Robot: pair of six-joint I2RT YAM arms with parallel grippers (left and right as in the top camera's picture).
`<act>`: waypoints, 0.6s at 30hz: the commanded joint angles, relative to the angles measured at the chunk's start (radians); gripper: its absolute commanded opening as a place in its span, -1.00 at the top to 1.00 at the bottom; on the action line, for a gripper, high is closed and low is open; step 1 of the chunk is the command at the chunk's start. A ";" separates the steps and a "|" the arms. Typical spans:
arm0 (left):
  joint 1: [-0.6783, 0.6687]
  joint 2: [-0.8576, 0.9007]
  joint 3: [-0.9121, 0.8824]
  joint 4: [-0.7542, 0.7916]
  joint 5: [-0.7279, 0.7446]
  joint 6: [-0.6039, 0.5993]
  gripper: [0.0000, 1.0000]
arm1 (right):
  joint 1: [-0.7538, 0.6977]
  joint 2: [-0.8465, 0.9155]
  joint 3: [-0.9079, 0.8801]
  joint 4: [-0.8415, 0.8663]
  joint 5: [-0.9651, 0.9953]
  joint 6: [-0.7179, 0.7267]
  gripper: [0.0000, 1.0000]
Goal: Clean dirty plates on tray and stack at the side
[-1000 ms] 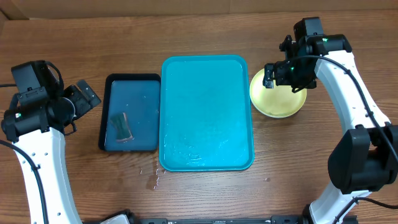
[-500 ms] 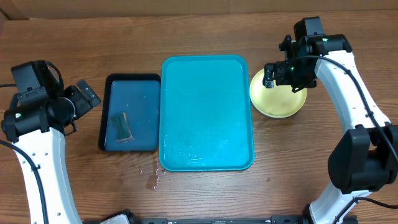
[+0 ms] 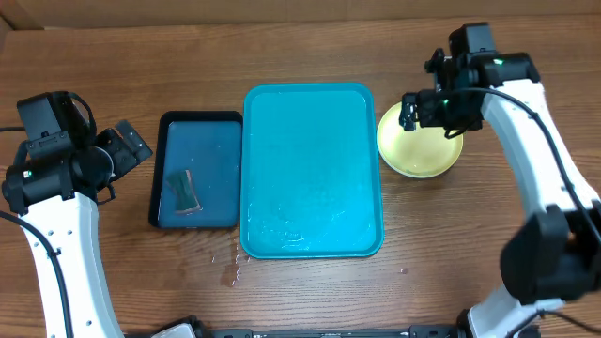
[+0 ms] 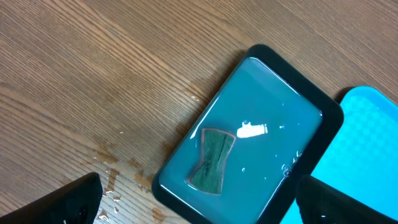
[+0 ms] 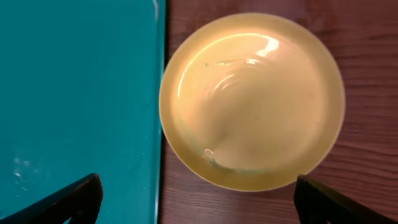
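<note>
On the counter, the tray lies long axis front-to-back, with the plate just right of it. The left pincer and right pincer gape empty.

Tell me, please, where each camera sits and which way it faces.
Overhead: above the table, facing straight down on turquoise tray, navy tray and plate; left arm and right arm show.
Left wrist: on the left arm, facing down at the navy tray; open left end effector shows.
Right wrist: facing down at the plate; open right end effector shows.
Shared: both wrist views catch the turquoise tray's edge.
</note>
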 commanded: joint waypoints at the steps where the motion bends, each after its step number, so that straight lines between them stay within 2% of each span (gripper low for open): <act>1: -0.001 0.007 0.012 0.001 0.003 -0.010 -1.00 | 0.004 -0.160 0.008 0.003 -0.001 -0.005 -1.00; 18: -0.001 0.007 0.012 0.001 0.003 -0.010 -0.99 | 0.004 -0.628 0.008 0.003 -0.001 -0.005 -1.00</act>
